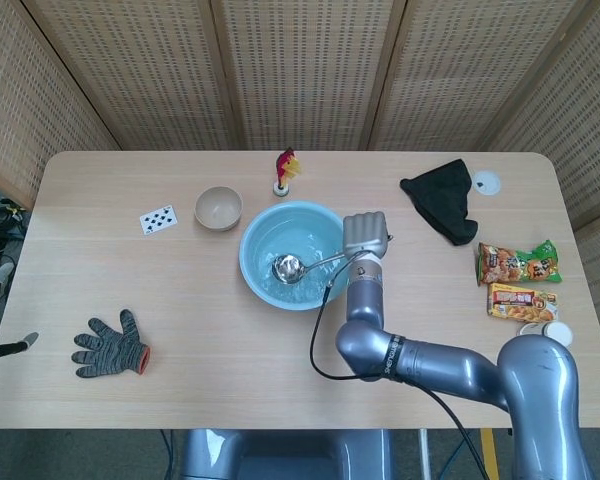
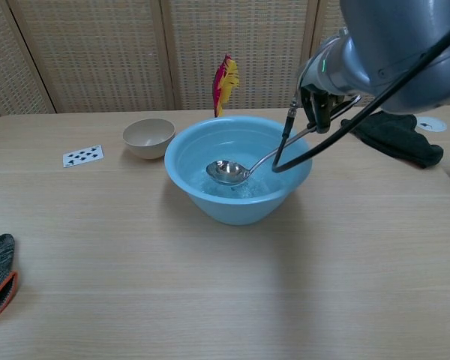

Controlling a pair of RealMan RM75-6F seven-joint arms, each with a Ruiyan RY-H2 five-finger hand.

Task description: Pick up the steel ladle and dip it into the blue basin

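The blue basin (image 1: 263, 236) (image 2: 191, 172) stands at the table's middle with water in it. My right hand (image 1: 365, 237) (image 2: 324, 105) grips the handle of the steel ladle (image 1: 288, 267) (image 2: 228, 172) above the basin's right rim. The ladle's bowl hangs inside the basin, lifted a little above the bottom, handle slanting up to the right. My left hand is at the left edge of the head view.
A beige bowl (image 1: 218, 208) and a playing card (image 1: 158, 219) lie left of the basin. A red-yellow feather toy (image 1: 285, 170) stands behind it. A black cloth (image 1: 443, 203), snack packs (image 1: 518, 264) and a knit glove (image 1: 110, 345) lie further out.
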